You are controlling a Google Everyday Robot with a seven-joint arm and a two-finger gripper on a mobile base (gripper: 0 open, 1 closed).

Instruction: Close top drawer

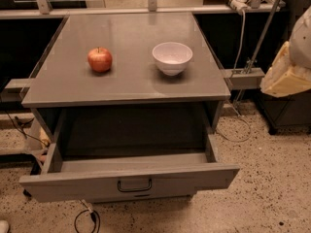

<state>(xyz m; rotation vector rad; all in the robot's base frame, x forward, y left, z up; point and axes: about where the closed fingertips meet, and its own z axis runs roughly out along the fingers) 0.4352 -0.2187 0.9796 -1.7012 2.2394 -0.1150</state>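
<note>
Out at three o'clock, hard against the view's edge, the gripper [285,77] hangs in the air, a pale yellowish blocky shape, tilted, its free end pointing toward nine o'clock. Just above, at two o'clock, the white rounded arm segment [302,32] runs off the edge.
</note>
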